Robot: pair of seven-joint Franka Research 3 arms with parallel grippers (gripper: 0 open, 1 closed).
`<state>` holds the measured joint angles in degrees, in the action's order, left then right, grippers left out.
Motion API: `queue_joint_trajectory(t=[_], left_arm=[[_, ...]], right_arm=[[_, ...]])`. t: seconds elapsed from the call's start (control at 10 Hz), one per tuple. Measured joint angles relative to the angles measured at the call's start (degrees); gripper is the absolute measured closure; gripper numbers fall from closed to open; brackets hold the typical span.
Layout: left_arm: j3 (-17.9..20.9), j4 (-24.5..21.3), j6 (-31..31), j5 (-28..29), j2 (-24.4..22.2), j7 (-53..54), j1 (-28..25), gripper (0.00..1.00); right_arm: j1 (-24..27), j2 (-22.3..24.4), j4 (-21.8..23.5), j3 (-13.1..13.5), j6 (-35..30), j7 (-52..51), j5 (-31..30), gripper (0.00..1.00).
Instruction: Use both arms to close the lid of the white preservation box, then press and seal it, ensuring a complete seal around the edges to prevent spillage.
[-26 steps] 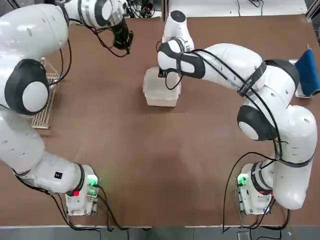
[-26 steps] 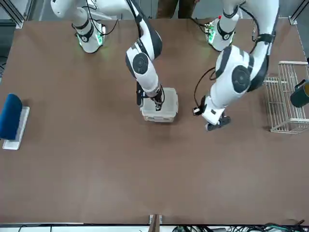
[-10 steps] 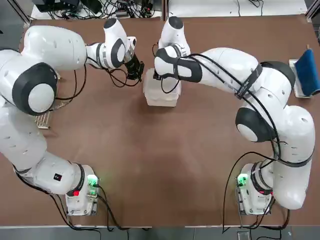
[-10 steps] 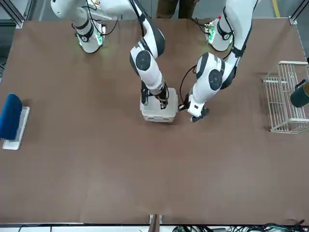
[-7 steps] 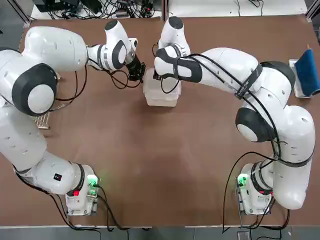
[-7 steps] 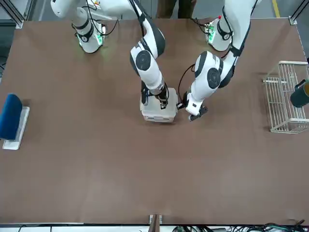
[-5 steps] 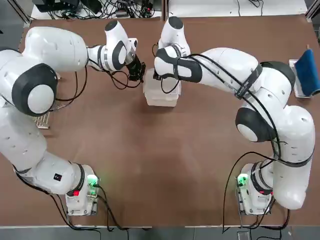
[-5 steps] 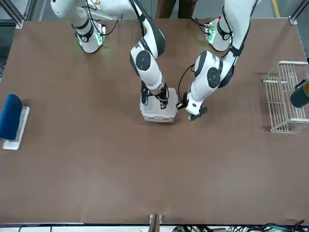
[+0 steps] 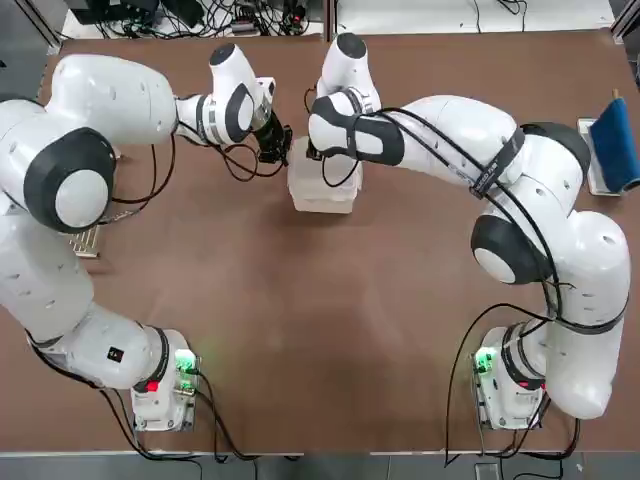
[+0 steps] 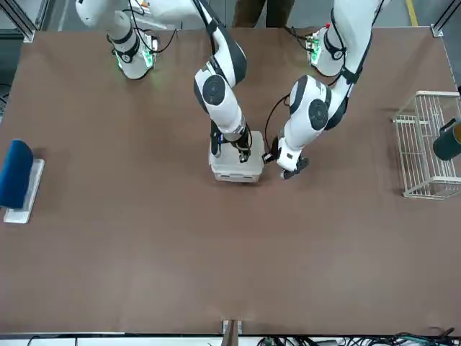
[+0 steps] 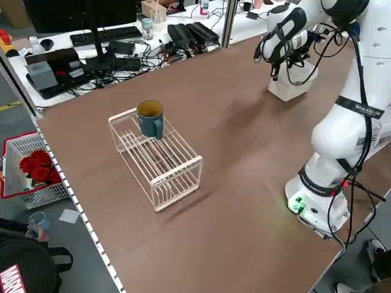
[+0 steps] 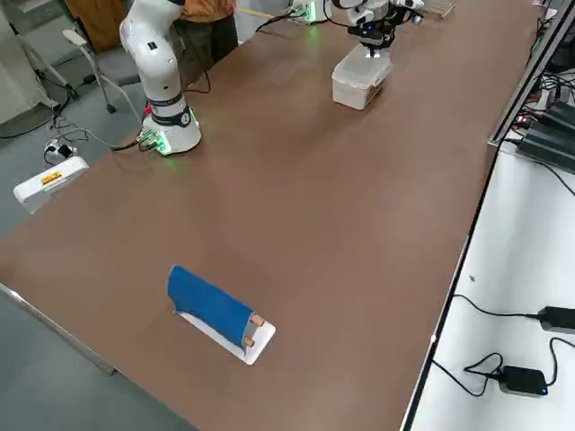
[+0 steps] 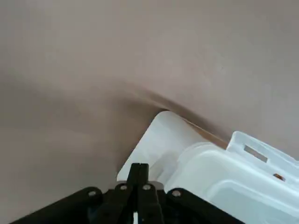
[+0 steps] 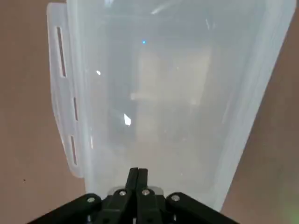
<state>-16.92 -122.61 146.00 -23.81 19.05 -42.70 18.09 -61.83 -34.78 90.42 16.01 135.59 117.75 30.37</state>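
In the upper middle of the top view, the box [image 9: 321, 180] sits on the brown table [image 9: 300, 330] with its lid [image 14: 163, 93] already down, the far end hidden under the right arm. The right gripper [image 9: 326, 150], fingers pressed together, rests its tip on the lid near one short end, apparently to push it onto the rim as a blunt point. The left gripper [image 9: 277, 143], fingers also pressed together, stands at the box's upper-left corner over the latch flap [image 13: 159, 140], seemingly placed to press that side; whether it touches cannot be told. Farther off, a wire rack [image 10: 425, 144] with a teal mug [image 11: 150, 118] and a blue item [image 10: 16, 174] lie at opposite table edges, well apart from the work.
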Motion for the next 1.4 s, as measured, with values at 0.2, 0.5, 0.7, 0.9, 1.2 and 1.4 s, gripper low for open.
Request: queue_joint_trajectory(t=[0.2, 0.5, 0.7, 0.9, 1.2, 1.4], left_arm=[[0.0, -0.1, 0.1, -0.9, 0.0, 0.0, -0.1, 0.99], [-0.1, -0.2, 0.6, -1.5, -0.1, 0.0, -0.1, 0.99], [-0.2, -0.2, 0.7, -1.5, -0.1, 0.0, -0.1, 0.99], [-0.3, -0.4, 1.2, -1.5, -0.2, 0.0, -0.1, 0.99], [-0.4, -0.5, 1.4, -1.5, -0.2, 0.0, -0.1, 0.99], [-0.4, -0.6, 1.5, -1.5, -0.2, 0.0, -0.2, 0.99]], right_arm=[[0.0, 0.0, 0.0, 0.0, 0.0, 0.0, 0.0, 0.98], [0.0, 0.0, 0.0, 0.0, -0.1, 0.0, 0.0, 0.98], [0.0, 0.0, 0.0, 0.0, -0.1, 0.0, 0.0, 0.98], [0.0, 0.0, 0.0, 0.0, -0.1, 0.0, 0.0, 0.98], [0.0, 0.0, 0.0, 0.0, -0.1, 0.0, 0.0, 0.98], [0.0, 0.0, 0.0, 0.0, -0.1, 0.0, 0.0, 0.98]])
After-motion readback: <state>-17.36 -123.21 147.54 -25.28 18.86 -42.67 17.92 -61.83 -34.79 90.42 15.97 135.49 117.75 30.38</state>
